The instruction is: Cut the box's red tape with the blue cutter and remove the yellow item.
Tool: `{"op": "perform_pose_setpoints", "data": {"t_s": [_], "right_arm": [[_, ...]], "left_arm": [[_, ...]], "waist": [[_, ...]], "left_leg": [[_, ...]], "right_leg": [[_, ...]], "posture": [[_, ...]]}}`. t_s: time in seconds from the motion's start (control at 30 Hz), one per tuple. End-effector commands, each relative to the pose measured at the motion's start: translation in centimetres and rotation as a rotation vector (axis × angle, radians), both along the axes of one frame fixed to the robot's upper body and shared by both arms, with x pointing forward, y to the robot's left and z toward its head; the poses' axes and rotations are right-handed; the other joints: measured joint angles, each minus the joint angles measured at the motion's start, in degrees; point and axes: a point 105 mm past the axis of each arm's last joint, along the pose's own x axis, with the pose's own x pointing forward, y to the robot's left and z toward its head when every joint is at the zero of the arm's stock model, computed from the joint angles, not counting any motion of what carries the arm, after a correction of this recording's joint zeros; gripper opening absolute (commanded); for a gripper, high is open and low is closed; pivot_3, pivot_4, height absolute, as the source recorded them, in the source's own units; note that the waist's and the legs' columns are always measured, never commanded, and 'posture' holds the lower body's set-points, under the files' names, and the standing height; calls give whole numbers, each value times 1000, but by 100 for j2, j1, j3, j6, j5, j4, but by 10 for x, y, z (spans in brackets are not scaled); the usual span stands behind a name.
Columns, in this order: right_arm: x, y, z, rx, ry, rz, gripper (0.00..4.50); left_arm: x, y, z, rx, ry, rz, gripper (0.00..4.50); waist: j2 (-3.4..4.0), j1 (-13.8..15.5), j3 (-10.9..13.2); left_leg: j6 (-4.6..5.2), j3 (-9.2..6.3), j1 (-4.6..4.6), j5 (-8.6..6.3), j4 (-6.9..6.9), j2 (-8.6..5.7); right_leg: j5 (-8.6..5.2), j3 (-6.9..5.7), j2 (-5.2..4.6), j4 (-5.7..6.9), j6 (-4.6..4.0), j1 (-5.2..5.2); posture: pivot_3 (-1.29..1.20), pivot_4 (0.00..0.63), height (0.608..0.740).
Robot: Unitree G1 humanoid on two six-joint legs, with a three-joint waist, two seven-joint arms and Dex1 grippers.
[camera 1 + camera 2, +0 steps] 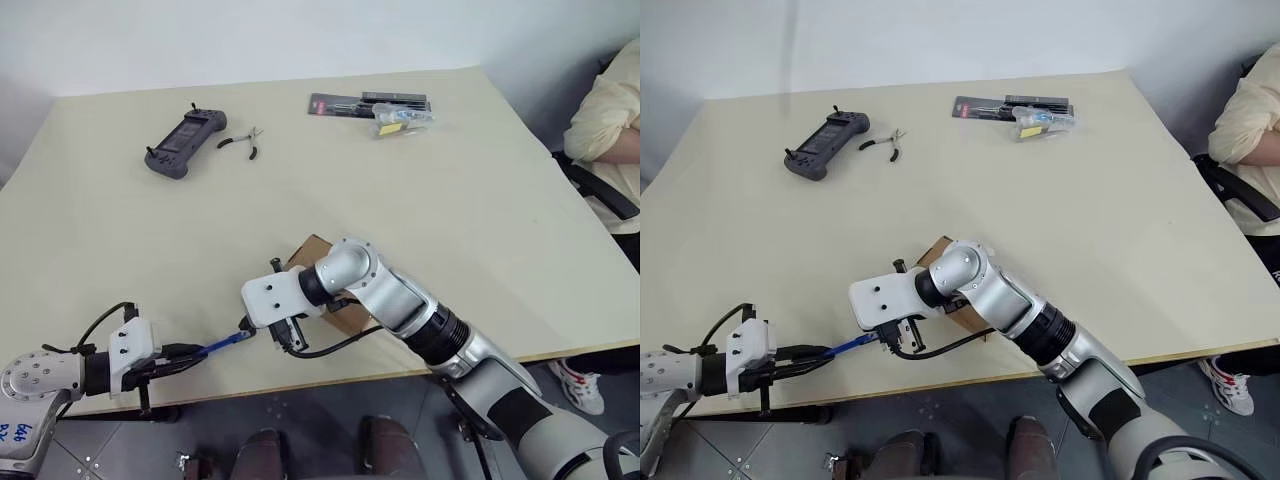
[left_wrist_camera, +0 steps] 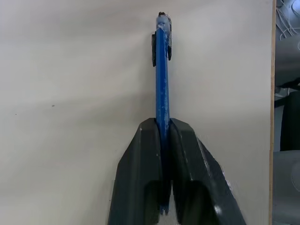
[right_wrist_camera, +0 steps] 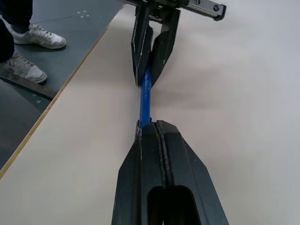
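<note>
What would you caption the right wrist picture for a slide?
Both grippers clamp the blue cutter over the table: right gripper near, left gripper opposite.

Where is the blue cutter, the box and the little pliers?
blue cutter (image 2: 162,84): left wrist view, middle of its blue shaft.
box (image 1: 310,250): left eye view, top corner of the brown cardboard.
pliers (image 1: 243,143): left eye view, near the joint.

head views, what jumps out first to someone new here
The blue cutter near the table's front edge, gripped at both ends: the left gripper is shut on one end and the right gripper on the other. The box sits just behind the right wrist, mostly hidden. At the far edge lie a black controller, small pliers and some packets.
</note>
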Motion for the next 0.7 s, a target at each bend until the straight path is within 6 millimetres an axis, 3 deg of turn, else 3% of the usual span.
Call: {"op": "perform_pose_setpoints", "data": {"t_s": [0.03,0.33,0.57,0.7], "right_arm": [[-6,4,7,36,-10,29,0],[-4,4,8,42,-12,18,0],[-3,5,8,43,-14,22,0],[-4,5,8,44,-14,25,0]], "left_arm": [[-22,-7,-29,45,161,-29,1486],[-30,-17,-26,69,140,-56,4350],[-15,-5,-26,57,135,51,4469],[5,-6,-7,-131,122,159,4469]], "waist": [[0,0,0],[0,85,0],[0,99,0],[1,102,0]], "left_leg": [[0,3,1,0,-1,0],[1,5,-1,-1,8,1],[2,5,-1,-1,14,1],[5,4,-4,1,26,3]], "right_leg": [[0,1,0,0,0,0],[0,2,-1,-1,0,0],[0,3,-1,0,-1,1],[-1,2,0,4,-2,4]], "posture": [[0,150,740],[0,150,740],[0,150,740],[0,150,740]]}}
